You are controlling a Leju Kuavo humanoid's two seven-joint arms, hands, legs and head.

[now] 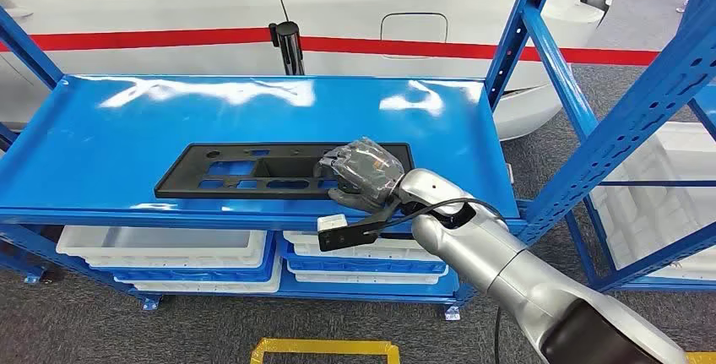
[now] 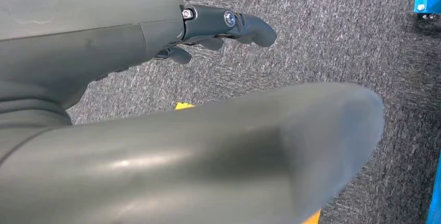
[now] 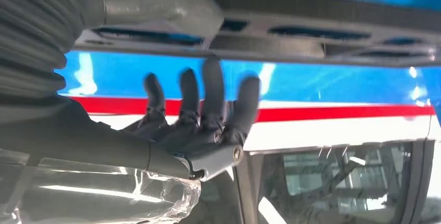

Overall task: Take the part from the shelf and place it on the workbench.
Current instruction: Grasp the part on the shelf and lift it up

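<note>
Head view, left to right: the flat black part (image 1: 283,171) lies lengthwise on the blue shelf (image 1: 127,127), near the front edge. My right hand (image 1: 361,174) rests over the part's right end; in the right wrist view my fingers (image 3: 213,86) stand apart and extended, the part (image 3: 312,39) just beyond them, so I judge nothing clamped yet. My left hand (image 2: 218,26) hangs over the grey carpet (image 2: 333,37), fingers open with nothing between them. Risks, as I judge them: the part is long and thin, so a grip at one end alone could let the far end droop or swing; a shallow hold on its flat edge could slip; lifting could also scrape it across the shelf's front lip. No brand, label or writing can be read on the part, the shelf or the white bins (image 1: 160,246) beneath
</note>
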